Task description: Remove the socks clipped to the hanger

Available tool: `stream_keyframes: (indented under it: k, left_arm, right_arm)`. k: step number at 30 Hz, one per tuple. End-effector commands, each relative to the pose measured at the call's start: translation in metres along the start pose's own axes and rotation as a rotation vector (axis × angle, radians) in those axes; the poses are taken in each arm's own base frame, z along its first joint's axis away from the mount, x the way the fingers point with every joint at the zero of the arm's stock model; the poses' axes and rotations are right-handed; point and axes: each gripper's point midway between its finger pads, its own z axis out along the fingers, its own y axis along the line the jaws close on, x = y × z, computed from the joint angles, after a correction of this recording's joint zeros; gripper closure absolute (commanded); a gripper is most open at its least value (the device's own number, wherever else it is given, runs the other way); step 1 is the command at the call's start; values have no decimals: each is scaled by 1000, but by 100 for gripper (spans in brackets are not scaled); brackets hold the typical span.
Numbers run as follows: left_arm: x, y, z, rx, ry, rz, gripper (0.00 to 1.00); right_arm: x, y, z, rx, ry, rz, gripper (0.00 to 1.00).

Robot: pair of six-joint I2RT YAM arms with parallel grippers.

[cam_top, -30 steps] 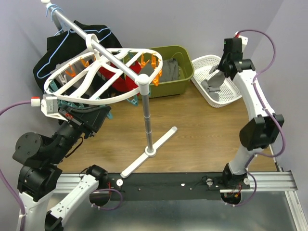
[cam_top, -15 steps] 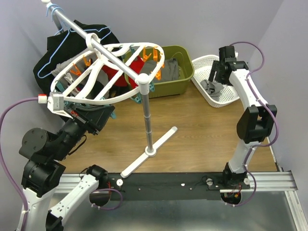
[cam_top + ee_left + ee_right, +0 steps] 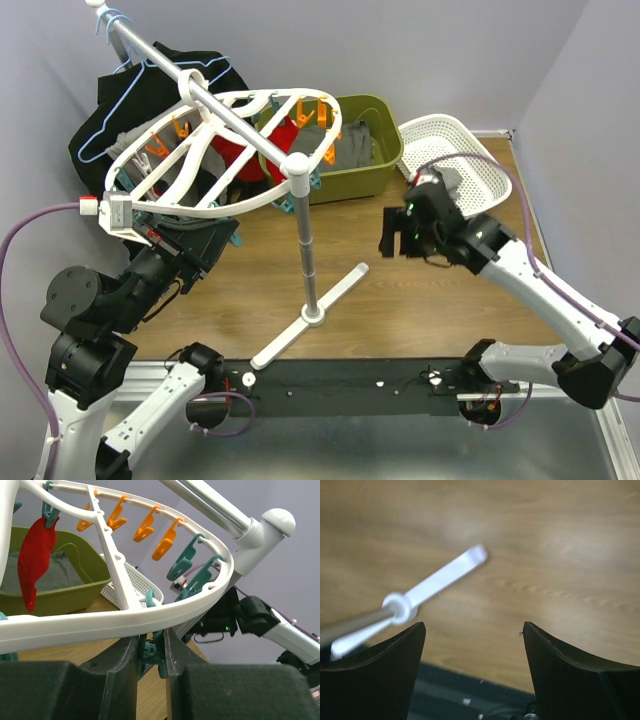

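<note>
As left tool (image 3: pixel 151 644) pinches peg (image 3: pixel 148 655), right tool (image 3: pixel 473 626) gapes.

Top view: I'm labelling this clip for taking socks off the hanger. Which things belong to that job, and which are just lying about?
Job: hanger; red sock clipped to it; left gripper closed on a teal peg; open right gripper.
Lying about: green bin; white basket; black garment.
</note>
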Motion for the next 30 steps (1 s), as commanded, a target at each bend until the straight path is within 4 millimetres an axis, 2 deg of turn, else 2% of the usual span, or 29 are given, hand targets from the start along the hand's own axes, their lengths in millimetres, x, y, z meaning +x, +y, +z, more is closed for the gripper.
stream_keyframes:
  k: [1, 2, 4, 5, 7, 8, 9, 10, 11, 13, 14, 15, 18, 20, 23, 24, 25, 26, 27, 28, 30]
  left_arm:
    - [-7, -3, -3, 5, -24, 16, 100]
    - [-8, -3, -2, 4, -26, 13, 100]
    - [-7, -3, -2, 3, -25, 10, 100]
    - [-8, -3, -3, 2, -28, 9, 100]
    - [-8, -1, -3, -5, -32, 7, 100]
    - [-8, -1, -4, -6, -33, 2, 100]
    - [-7, -1, -4, -7, -31, 0, 100]
    - [-8, -1, -4, -8, -36, -2, 100]
    - [-8, -2, -5, -2, -35, -6, 100]
    - [-9, -4, -5, 1, -35, -9, 100]
    - [-8, -3, -5, -2, -33, -13, 100]
    - [-8, -4, -6, 1, -31, -16, 100]
    - [-8, -6, -7, 8, -30, -23, 100]
    - [-8, -7, -8, 11, -29, -29, 100]
    - [-8, -10, -10, 22, -28, -44, 100]
    - [-9, -12, -11, 29, -27, -47, 100]
    - [-8, -15, -11, 40, -21, -57, 100]
    - [-6, -15, -11, 41, -15, -66, 100]
    - [-8, -17, -12, 49, -19, -73, 100]
    - [-5, -18, -11, 58, -9, -84, 100]
    - [-6, -21, -12, 69, -18, -115, 100]
  right_arm:
    - [76, 56, -20, -119, 111, -21, 13]
    - [100, 79, -31, -178, 130, -87, 13]
    - [114, 99, -41, -208, 98, -76, 13]
    - [135, 118, -55, -275, 108, -137, 13]
    - [144, 146, -61, -336, 57, -173, 13]
    - [160, 164, -72, -399, 54, -240, 13]
    - [159, 187, -77, -460, 9, -278, 13]
    - [162, 200, -79, -476, -27, -315, 12]
    - [181, 216, -75, -485, -32, -389, 12]
    - [172, 249, -81, -539, -122, -418, 11]
    - [179, 261, -72, -534, -133, -446, 11]
    - [170, 280, -77, -581, -189, -445, 11]
    - [147, 313, -80, -620, -335, -428, 9]
    - [122, 323, -84, -582, -441, -411, 5]
    - [104, 343, -85, -561, -574, -453, 4]
    - [93, 354, -93, -588, -625, -424, 3]
    - [95, 360, -85, -568, -661, -493, 3]
    - [89, 363, -82, -554, -689, -490, 1]
    - [76, 371, -87, -565, -731, -458, 1]
    - [80, 379, -78, -582, -724, -475, 1]
    - [62, 384, -69, -569, -760, -425, 1]
